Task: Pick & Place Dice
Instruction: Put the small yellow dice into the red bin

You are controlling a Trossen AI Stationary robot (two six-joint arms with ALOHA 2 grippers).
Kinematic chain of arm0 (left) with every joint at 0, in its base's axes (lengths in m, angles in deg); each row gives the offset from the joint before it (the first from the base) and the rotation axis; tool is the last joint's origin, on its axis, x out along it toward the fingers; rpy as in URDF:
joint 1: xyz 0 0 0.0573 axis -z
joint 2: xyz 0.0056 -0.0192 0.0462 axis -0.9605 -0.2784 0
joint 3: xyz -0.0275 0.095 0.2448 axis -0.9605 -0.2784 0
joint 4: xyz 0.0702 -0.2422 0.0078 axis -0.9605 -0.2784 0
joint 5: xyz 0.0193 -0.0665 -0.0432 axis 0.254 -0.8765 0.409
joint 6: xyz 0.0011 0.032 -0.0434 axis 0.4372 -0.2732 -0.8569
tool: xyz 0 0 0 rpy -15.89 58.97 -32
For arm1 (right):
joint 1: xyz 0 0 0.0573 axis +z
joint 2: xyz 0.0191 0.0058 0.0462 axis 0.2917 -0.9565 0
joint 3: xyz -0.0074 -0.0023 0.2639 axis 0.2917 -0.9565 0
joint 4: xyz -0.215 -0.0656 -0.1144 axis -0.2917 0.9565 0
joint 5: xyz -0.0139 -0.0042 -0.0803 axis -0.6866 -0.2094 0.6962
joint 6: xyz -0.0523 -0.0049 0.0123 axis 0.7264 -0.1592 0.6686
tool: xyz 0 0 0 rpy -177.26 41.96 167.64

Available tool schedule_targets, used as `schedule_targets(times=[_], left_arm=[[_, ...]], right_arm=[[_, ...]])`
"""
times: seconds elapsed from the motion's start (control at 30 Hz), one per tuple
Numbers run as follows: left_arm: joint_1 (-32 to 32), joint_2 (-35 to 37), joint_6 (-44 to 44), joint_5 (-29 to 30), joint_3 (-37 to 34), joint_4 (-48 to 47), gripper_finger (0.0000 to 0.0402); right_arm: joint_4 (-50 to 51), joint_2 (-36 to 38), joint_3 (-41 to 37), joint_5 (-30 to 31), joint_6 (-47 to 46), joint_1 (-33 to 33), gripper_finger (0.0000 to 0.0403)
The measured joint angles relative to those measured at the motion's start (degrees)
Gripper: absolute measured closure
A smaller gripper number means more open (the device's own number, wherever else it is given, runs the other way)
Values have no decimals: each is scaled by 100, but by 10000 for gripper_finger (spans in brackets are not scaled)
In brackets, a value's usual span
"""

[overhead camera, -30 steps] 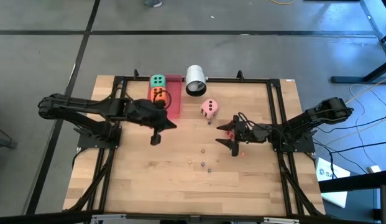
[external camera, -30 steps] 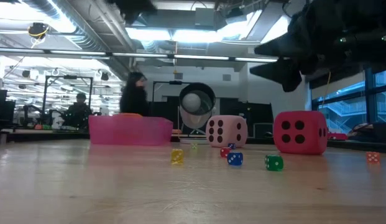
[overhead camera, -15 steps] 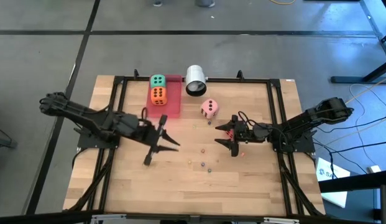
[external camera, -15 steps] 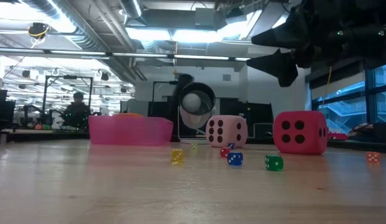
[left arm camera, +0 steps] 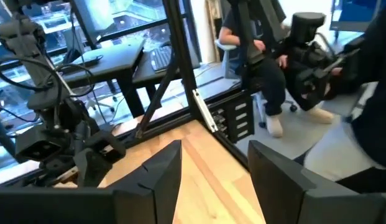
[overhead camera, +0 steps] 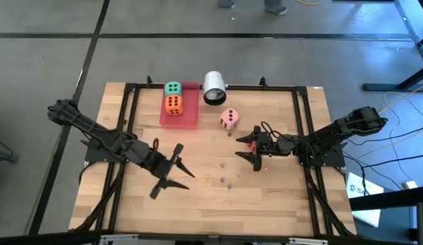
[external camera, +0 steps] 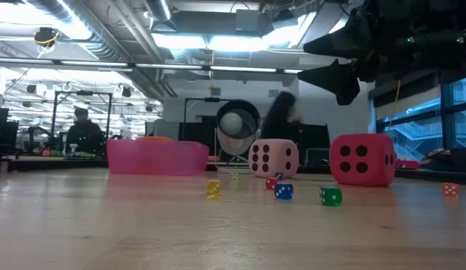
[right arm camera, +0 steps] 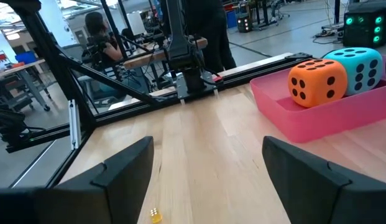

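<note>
Even overhead light, bright; soft short shadows under arms on wood surface (overhead camera: pixel 265 197). Low view: ceiling strip lights (external camera: pixel 210 41) glare, near surface blurred, backgrd ppl smeared. Wrist views: window daylight, near fingers (right arm camera: pixel 127 174) out of focus, mild edge bend in frame rails.

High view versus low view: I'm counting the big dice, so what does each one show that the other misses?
Only the high view shows the green die and orange die inside the pink tray, and the left gripper, fingers open. Only the low view shows the red die whole; from above the right gripper covers most of it. Both show the pink die and the white cylinder.
</note>
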Motion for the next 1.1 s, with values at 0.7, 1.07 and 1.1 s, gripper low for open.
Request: schedule_targets(times=[0.7,1.07,1.1], left_arm=[[-612,303,-516,1332,-3075,2963,245],[-784,-244,-1708,1586,-3567,3015,242],[-784,-357,-1750,1586,-3567,3033,242]], right_arm=[[-474,2,2,2,15,0,103],[-185,2,2,2,133,0,103],[-165,2,2,2,149,0,103]])
